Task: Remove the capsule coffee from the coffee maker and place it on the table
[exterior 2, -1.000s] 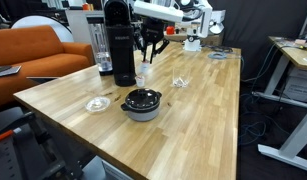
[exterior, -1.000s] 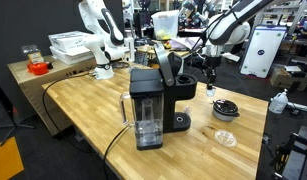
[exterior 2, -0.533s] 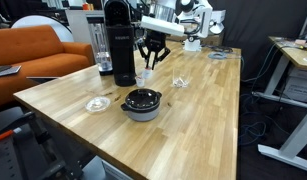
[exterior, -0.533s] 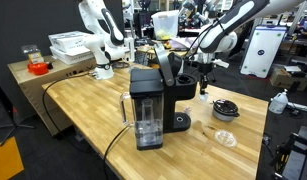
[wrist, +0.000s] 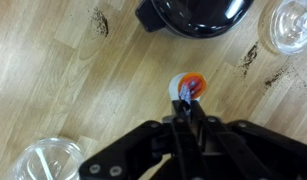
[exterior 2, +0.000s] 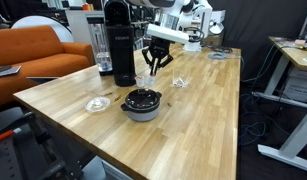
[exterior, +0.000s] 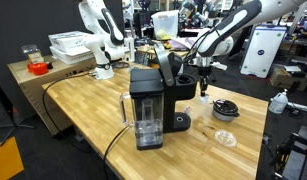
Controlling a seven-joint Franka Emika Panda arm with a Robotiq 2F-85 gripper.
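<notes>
Orange-and-white capsule (wrist: 193, 84) pinched in closed gripper (wrist: 190, 98), evidently already out of coffee maker (exterior: 151, 100), above table (wrist: 83, 80); set-down not yet done.

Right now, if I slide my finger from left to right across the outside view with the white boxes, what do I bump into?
Container with orange contents → white boxes → coffee maker → end effector → black round dish → white bottle.
</notes>
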